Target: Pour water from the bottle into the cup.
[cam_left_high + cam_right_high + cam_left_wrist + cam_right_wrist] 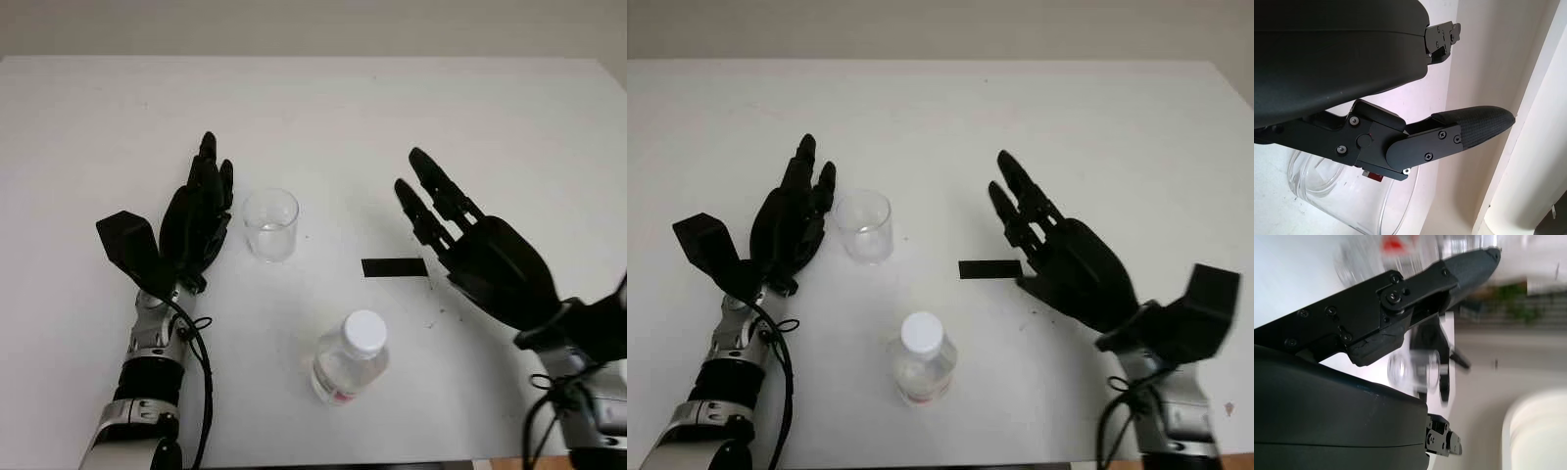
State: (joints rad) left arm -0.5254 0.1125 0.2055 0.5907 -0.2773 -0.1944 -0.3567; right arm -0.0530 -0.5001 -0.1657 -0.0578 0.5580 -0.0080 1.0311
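While the capped clear plastic bottle [351, 360] stood near the white table's [313, 108] front edge, the left hand [196, 217] waited open beside the clear plastic cup [270, 224], and the right hand [470, 240] was open too.

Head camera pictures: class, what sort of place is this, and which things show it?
Probably a robot test bench: a plain white table holding one clear cup, one capped water bottle and a black tape mark.

The counter [323, 108] is showing a smooth, matt white surface. The cup [270, 224] is looking like clear, glossy plastic — the bottle [350, 361] at its 5 o'clock likewise, with a smooth white cap. The left robot hand [196, 217] and right robot hand [470, 245] are wearing black matt plastic shells; a fingertip [1484, 125] is showing a rough, woven-looking pad — screws glinting like metal.
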